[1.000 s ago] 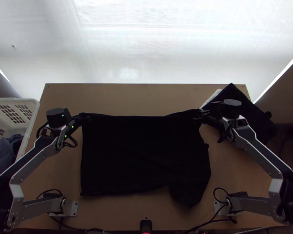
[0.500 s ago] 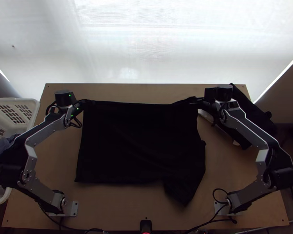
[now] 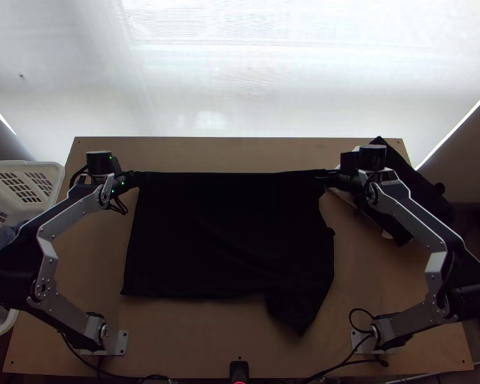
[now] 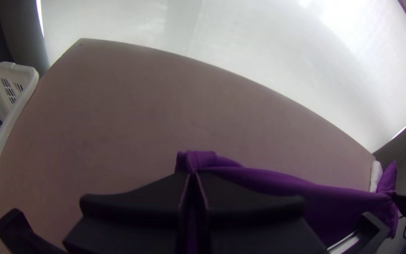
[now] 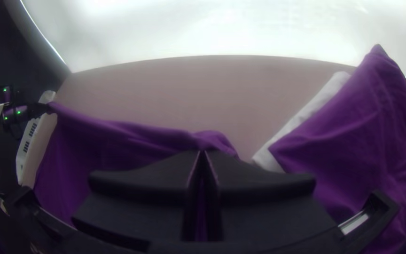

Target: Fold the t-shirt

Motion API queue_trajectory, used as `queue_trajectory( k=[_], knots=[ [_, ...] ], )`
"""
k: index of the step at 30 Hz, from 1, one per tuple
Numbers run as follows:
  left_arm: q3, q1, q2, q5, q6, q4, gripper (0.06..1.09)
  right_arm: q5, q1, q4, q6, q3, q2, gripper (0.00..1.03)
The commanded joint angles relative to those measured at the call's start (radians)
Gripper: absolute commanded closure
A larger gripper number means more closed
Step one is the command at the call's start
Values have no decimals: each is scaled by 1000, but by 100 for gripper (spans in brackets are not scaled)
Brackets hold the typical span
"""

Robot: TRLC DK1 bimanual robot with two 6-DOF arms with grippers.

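Stretching over the table (image 3: pixel 208 333), one dark t-shirt (image 3: pixel 227 237), spread between the left gripper (image 3: pixel 137 178) at one far corner and the right gripper (image 3: pixel 328 178) at the other, far edge nearly straight, a loose flap pointing nearer the right arm's base. Both pairs of jaws drawn together, pinching cloth at the tips, with a little fabric poking out beyond each. Counted by size: one table, one t-shirt, one white basket (image 3: pixel 22 164), one dark cloth (image 3: pixel 413 185) over one white cloth (image 5: pixel 306 106), two grippers.
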Motion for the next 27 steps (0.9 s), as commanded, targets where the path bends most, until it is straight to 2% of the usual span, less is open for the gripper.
queue_trajectory(
  k=[1,6,16,19,21,25,26,27],
  knots=[
    [-95,5,-89,11,79,-132,105,-7,-15,-127,-27,-78,-110,100],
    [-118,5,-110,12,117,-249,105,-23,-10,-218,-34,-107,-182,100],
    [-143,6,-89,15,170,-304,105,-30,16,-261,-8,-190,-199,99],
    [-141,6,-71,15,193,-299,105,-29,24,-261,9,-214,-168,76],
    [-140,5,-72,17,200,-289,105,-29,25,-261,7,-219,-163,75],
    [-138,6,-112,48,210,-270,104,-29,24,-262,13,-205,-136,51],
    [-138,8,-129,57,210,-270,103,-27,25,-265,26,-202,-134,43],
    [-143,14,-153,83,210,-263,90,-26,28,-290,32,-193,-130,37]
  ],
)
